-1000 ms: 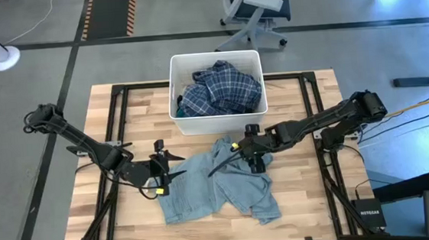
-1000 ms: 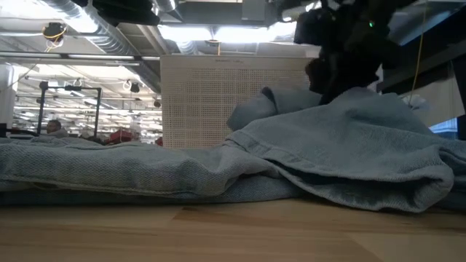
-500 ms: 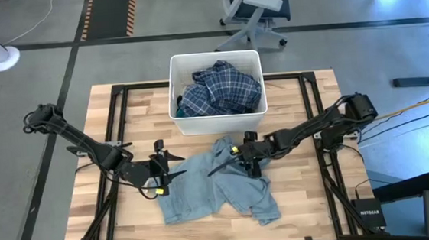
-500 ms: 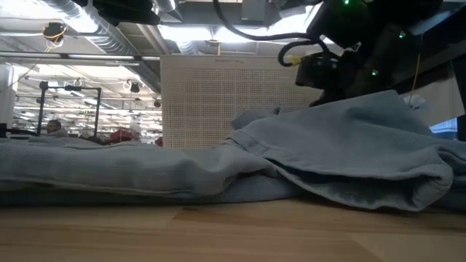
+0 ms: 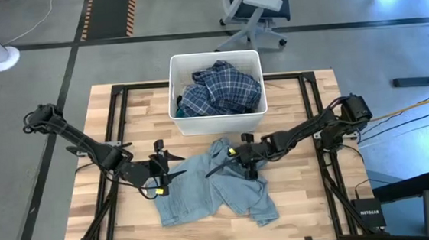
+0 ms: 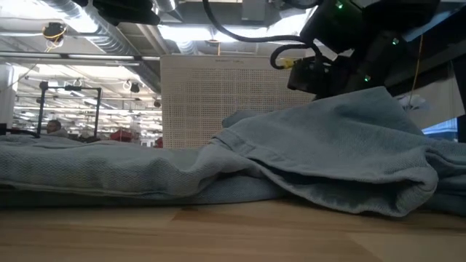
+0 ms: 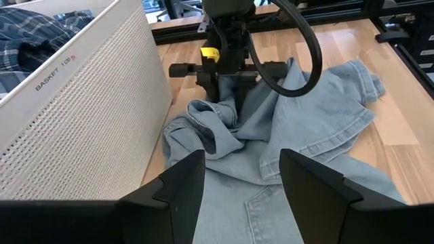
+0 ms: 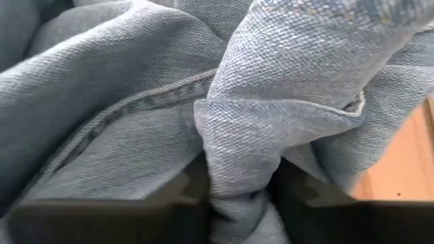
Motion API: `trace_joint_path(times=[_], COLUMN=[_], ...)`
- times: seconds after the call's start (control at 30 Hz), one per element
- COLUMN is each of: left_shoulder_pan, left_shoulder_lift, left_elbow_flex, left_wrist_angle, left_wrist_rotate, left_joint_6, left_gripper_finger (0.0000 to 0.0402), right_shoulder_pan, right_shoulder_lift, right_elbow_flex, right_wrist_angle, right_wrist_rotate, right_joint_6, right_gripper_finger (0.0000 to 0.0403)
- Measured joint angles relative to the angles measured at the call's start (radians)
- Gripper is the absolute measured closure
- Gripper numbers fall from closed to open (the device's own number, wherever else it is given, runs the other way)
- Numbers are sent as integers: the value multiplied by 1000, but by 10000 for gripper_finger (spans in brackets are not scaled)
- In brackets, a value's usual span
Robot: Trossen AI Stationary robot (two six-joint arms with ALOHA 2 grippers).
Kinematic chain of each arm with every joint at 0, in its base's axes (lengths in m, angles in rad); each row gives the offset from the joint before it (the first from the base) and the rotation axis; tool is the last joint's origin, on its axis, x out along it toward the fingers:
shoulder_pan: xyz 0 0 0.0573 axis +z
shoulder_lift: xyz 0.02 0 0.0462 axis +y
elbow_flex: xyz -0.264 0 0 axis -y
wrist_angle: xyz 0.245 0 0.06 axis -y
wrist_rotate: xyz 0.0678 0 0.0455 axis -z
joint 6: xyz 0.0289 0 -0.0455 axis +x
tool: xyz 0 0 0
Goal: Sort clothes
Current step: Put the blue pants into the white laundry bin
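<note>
Broadly, the wooden tabletop (image 5: pixel 311 181) carries a white plastic bin (image 5: pixel 218 121) with a blue plaid shirt (image 5: pixel 220 89) heaped inside. Just in front of the bin, a light blue denim garment (image 5: pixel 212 189) lies crumpled. At the denim's bin-side edge the right pincer (image 5: pixel 242 156) is clenched on a bunched fold. The left pincer (image 5: pixel 163 168) hovers released over the denim's left part. The denim seems mid-pickup; next, it likely needs lifting clear toward its pile.

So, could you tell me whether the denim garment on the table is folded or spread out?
Neither: the denim garment lies crumpled with bunched folds, one fold pinched in the right gripper.
</note>
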Motion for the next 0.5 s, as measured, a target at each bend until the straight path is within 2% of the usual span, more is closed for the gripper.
trace_joint_path(times=[0.1, 0.27, 0.5], left_shoulder_pan=[0, 0, 0], left_shoulder_lift=[0, 0, 0], left_elbow_flex=[0, 0, 0], left_wrist_angle=[0, 0, -2], left_wrist_rotate=[0, 0, 0], left_joint_6=[-2, -1, 0], left_gripper_finger=[215, 215, 215], right_shoulder_pan=[1, 1, 2], right_shoulder_lift=[1, 1, -80], right_elbow_flex=[-1, 26, 161], right_wrist_angle=[3, -28, -176], right_wrist_rotate=[19, 18, 40], right_joint_6=[-11, -80, -217], right_gripper_finger=[338, 342, 342])
